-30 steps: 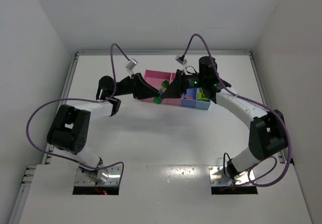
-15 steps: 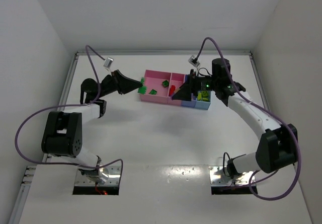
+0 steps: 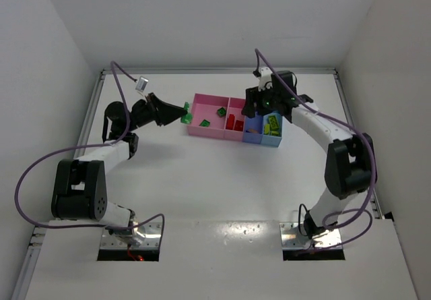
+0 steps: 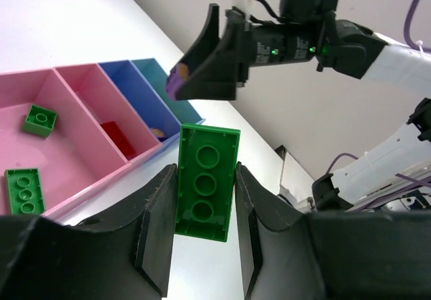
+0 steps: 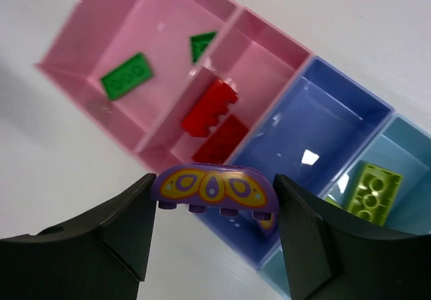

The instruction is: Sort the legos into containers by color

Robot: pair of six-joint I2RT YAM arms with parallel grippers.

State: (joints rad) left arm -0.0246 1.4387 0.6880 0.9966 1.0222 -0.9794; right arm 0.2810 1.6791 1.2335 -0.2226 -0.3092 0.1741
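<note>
My left gripper (image 3: 182,114) is shut on a green brick (image 4: 205,182) and holds it in the air just left of the wide pink bin (image 3: 202,102). That bin holds two green bricks (image 5: 126,76). My right gripper (image 3: 258,111) is shut on a purple arched brick with yellow markings (image 5: 214,192), above the near wall of the dark blue bin (image 5: 316,104). A second purple piece (image 5: 267,223) lies there, mostly hidden. The narrower pink bin (image 5: 266,44) holds red bricks (image 5: 210,108). The light blue bin (image 5: 407,141) holds a yellow-green brick (image 5: 369,187).
The four joined bins stand at the back middle of the white table (image 3: 222,178). White walls close in the table on three sides. Purple cables loop off both arms; the left arm's cable (image 3: 30,172) hangs out past the table's left edge.
My left gripper has drawn back left from over the pink bins to their left end, green brick still held. My right wrist has swung round above the blue bins, still holding the purple brick.
</note>
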